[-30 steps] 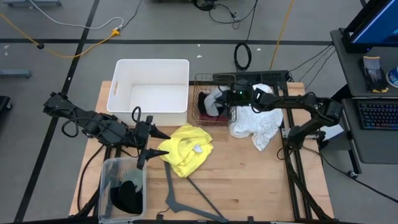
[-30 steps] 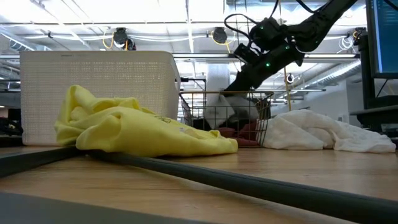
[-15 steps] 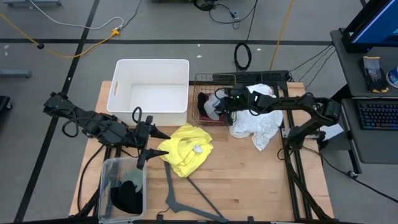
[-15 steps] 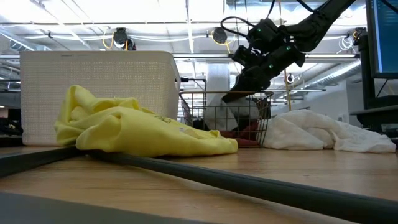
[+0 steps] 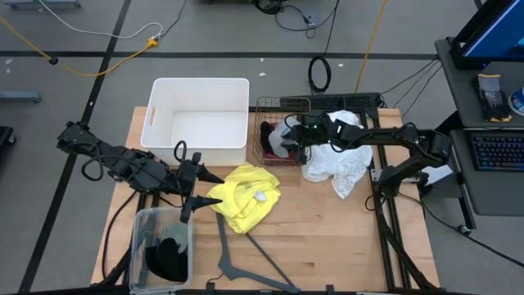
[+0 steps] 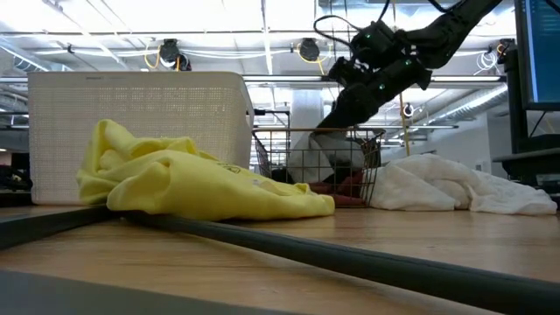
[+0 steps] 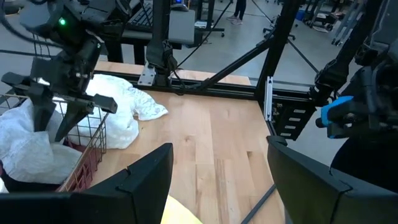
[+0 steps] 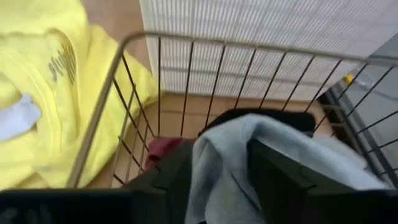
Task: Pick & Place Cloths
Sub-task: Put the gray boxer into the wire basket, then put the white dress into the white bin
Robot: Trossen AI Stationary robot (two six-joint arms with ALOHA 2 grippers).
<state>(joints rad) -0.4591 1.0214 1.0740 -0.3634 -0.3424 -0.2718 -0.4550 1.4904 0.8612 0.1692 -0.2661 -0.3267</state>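
My right gripper (image 5: 288, 138) hangs over the wire basket (image 5: 274, 106) at the table's far side and is letting go of the pale grey-blue cloth (image 8: 230, 162). A maroon cloth (image 8: 163, 149) and a black one (image 8: 267, 118) lie under it in the basket. The yellow cloth (image 5: 244, 197) is heaped mid-table. The white cloth (image 5: 336, 164) lies right of the basket. My left gripper (image 5: 203, 192) waits open, just left of the yellow cloth. A sage green cloth shows in the clear bin. My right gripper has a raised fold of the grey-blue cloth (image 8: 217, 155) between its two opening fingers (image 8: 273, 168), slanting down from the table's right side. The cloth's lower part lies in the basket on the other garments (image 6: 319, 162). How many layers it held, I cannot tell.
A white bin (image 5: 201, 86) stands left of the basket. A clear bin (image 5: 139, 238) holding a black cloth (image 5: 168, 258) sits at the near left corner. A thin grey hanger (image 5: 237, 262) lies near the front edge. Bare wood shows at the near right.
My right gripper dipped slightly toward the basket and began to open, letting go of the grey-blue cloth.
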